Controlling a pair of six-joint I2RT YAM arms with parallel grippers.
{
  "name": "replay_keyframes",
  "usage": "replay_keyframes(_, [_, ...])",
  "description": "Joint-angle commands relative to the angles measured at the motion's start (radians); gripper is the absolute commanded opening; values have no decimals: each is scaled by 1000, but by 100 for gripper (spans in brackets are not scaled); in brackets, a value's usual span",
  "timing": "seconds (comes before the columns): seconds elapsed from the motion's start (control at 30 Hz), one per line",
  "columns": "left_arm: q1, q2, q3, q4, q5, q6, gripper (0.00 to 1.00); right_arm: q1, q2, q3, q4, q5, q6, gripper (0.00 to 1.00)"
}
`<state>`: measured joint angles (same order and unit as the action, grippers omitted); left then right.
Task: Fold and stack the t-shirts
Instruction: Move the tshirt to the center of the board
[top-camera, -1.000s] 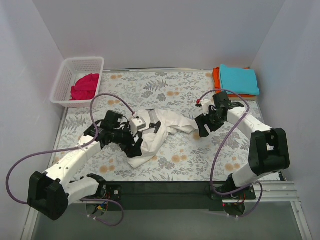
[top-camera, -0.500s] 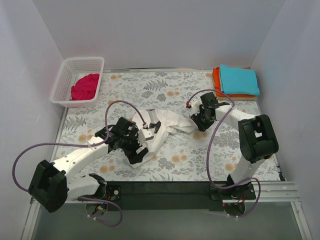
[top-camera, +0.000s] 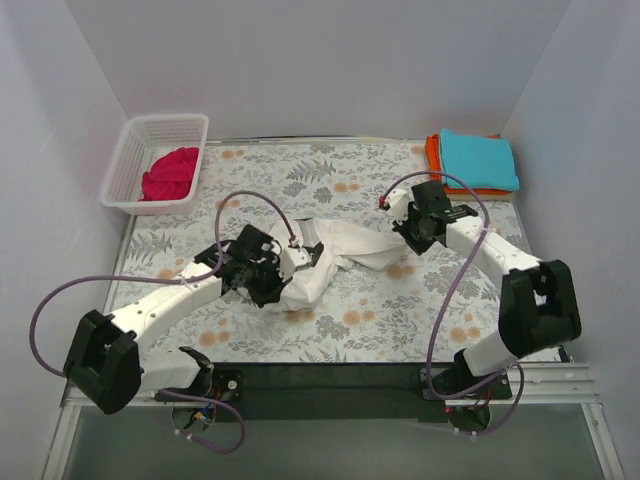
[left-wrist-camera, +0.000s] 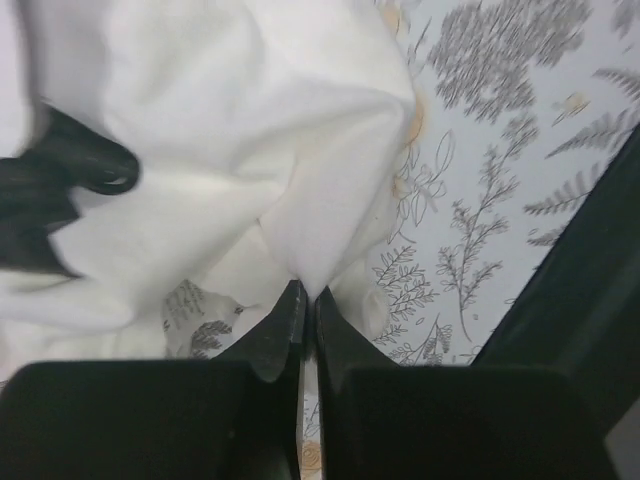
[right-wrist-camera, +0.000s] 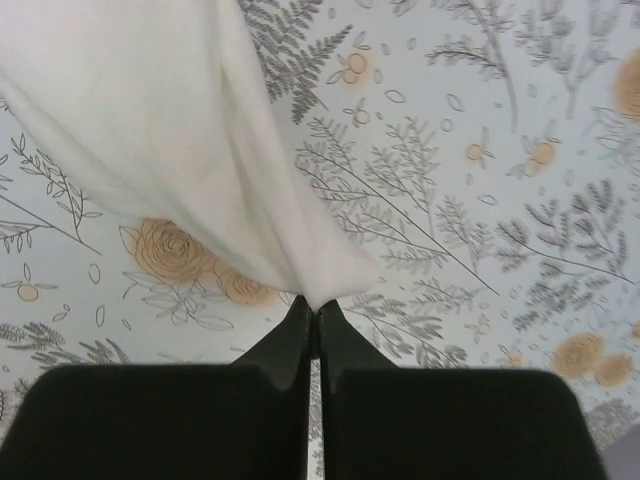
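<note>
The left gripper (left-wrist-camera: 305, 300) is clenched on a raised fold of the off-white t-shirt (top-camera: 345, 245). From its wrist camera, the cloth bunches up directly ahead of the fingertips and spreads to the left. The right gripper (right-wrist-camera: 312, 308) is pinched tight on a hanging edge of the same shirt, and the fabric fans up and left from its tips over the floral table covering (right-wrist-camera: 480, 200). Seen from above, the shirt stretches crumpled between the two grippers. Well beyond the left gripper, in the far-left corner, a magenta t-shirt (top-camera: 170, 172) sits in a white mesh basket (top-camera: 125, 150). Beyond the right gripper, a folded teal t-shirt (top-camera: 478, 158) lies on an orange t-shirt (top-camera: 432, 155).
</note>
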<state>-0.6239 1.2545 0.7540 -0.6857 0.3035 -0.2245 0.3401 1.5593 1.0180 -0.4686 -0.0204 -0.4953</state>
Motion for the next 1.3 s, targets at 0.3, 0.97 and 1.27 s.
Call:
replay_keyframes(0.3, [412, -116, 554, -132, 297, -157, 0, -199, -307, 137, -197, -16, -117, 1])
replay_keyframes(0.97, [520, -374, 481, -437, 497, -76, 0, -329, -500, 197, -331, -15, -306, 1])
replay_keyframes(1.27, [553, 116, 375, 51, 197, -323, 0, -257, -90, 283, -248, -56, -220, 1])
